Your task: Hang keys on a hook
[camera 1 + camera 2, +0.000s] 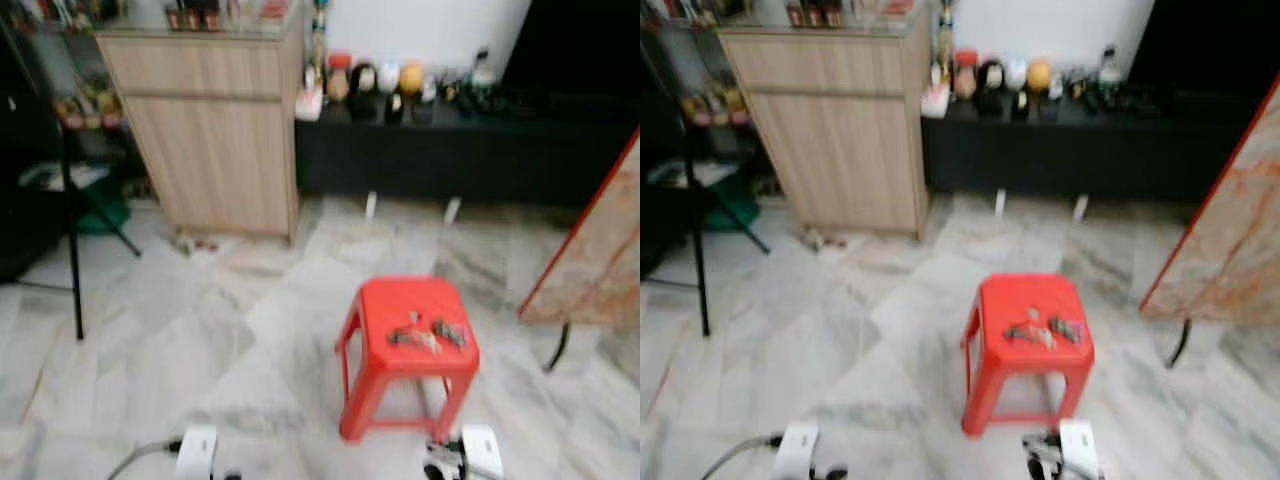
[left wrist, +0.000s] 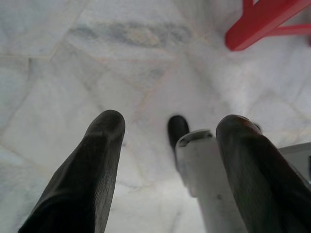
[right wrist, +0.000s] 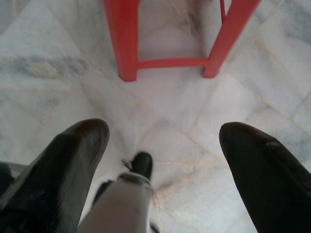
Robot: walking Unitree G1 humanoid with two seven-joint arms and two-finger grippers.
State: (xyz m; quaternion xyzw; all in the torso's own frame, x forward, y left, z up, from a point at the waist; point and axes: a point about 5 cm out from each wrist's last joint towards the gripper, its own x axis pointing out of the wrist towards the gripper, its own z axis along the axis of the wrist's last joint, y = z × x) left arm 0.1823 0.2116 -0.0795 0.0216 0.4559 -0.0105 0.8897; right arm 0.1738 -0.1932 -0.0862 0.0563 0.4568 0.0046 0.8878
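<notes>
A bunch of keys [image 1: 428, 333] lies on top of a small red plastic stool [image 1: 408, 352] on the marble floor just ahead of me. Both arms hang low at the bottom of the eye views, left arm [image 1: 196, 452] and right arm [image 1: 470, 455]. In the left wrist view my left gripper [image 2: 170, 131] is open over bare floor, a red stool leg [image 2: 262, 22] off to one side. My right gripper [image 3: 163, 133] is open too, pointing at the floor in front of the stool's legs [image 3: 127, 43]. No hook can be made out.
A light wooden cabinet [image 1: 210, 130] stands at the back left, a black low bench [image 1: 460, 150] with small figurines along the back wall. A black folding chair [image 1: 72, 240] is at the left. A marble-patterned board [image 1: 600, 250] leans at the right.
</notes>
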